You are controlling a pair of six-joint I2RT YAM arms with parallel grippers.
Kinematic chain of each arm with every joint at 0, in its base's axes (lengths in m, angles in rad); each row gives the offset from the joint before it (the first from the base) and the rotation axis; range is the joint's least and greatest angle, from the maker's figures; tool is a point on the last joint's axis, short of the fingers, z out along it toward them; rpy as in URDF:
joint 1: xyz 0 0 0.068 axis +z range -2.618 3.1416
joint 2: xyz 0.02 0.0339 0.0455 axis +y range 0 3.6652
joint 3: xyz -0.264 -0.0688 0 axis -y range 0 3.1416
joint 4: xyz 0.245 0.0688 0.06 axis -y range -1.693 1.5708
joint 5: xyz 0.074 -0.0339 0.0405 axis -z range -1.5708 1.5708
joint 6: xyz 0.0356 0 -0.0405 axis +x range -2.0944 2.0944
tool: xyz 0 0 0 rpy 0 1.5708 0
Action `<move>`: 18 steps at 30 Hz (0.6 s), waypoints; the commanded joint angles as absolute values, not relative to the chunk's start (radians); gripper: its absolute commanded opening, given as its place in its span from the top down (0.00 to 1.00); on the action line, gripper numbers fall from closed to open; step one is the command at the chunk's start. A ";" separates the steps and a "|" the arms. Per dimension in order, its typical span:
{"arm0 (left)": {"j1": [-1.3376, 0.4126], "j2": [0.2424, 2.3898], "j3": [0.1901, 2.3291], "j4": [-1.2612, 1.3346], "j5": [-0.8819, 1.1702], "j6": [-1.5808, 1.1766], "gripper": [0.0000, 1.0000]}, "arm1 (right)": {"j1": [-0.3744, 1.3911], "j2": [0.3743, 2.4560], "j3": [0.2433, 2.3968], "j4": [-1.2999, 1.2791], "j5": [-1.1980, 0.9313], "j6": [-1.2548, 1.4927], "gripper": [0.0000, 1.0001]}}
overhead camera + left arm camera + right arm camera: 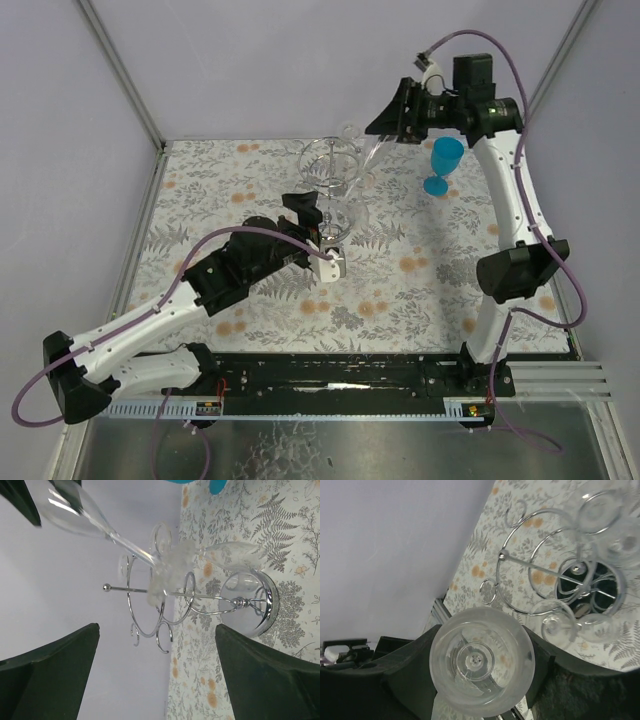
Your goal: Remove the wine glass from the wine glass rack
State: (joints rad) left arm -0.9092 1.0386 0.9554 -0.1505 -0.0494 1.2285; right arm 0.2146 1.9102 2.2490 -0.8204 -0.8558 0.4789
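Near edge: black mounting strip [330, 372] carries both arm bases, with bare metal sheet in front of it. Beyond that, table cloth [420, 290] printed with grey ferns and orange blossoms.

Left gripper [156, 630] is well up over mid-table, rolled on its side and facing the rack. Fingers [55, 670] are spread wide with nothing between them.

Wine glass rack [335, 180] stands upright on the cloth just past the left gripper, round chrome base [265, 605] flat on the print. Thin post, looped wire rings on top. Other clear glasses [556, 624] hang bowl-down from the rings.

Right gripper [388, 125] is high at the far side of the rack, fingers clamped on either side of the wine glass [481, 659], gripping its bowl. The glass is tilted, with the bowl up and away from the rack and the stem slanting down toward the top rings. The foot is right at the rings; cannot tell if it is free of the wire. Looking down its mouth from the right wrist: frosted rim and the stem joint at the bottom.

Blue goblet [443, 165] stands upright on the cloth to the right of the rack, apart from it.

Far: plain pale lilac walls [300, 60] and metal frame posts [120, 70] at the corners.
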 commanded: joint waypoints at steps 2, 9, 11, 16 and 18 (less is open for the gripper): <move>-0.911 1.055 1.007 -0.077 -0.120 1.111 0.02 | 0.101 1.808 2.301 -0.742 -0.833 0.529 0.67; -0.909 1.082 1.075 -0.096 -0.177 0.978 0.01 | -0.066 1.758 2.302 -0.720 -0.759 0.544 0.68; -0.907 1.088 1.090 -0.102 -0.184 0.956 0.01 | -0.110 1.746 2.303 -0.724 -0.713 0.541 0.68; -0.891 1.110 1.153 -0.128 -0.197 0.865 0.00 | -0.173 1.734 2.337 -0.821 -0.490 0.447 0.68; -0.872 1.130 1.192 -0.148 -0.197 0.803 0.00 | -0.177 1.734 2.337 -0.857 -0.391 0.400 0.68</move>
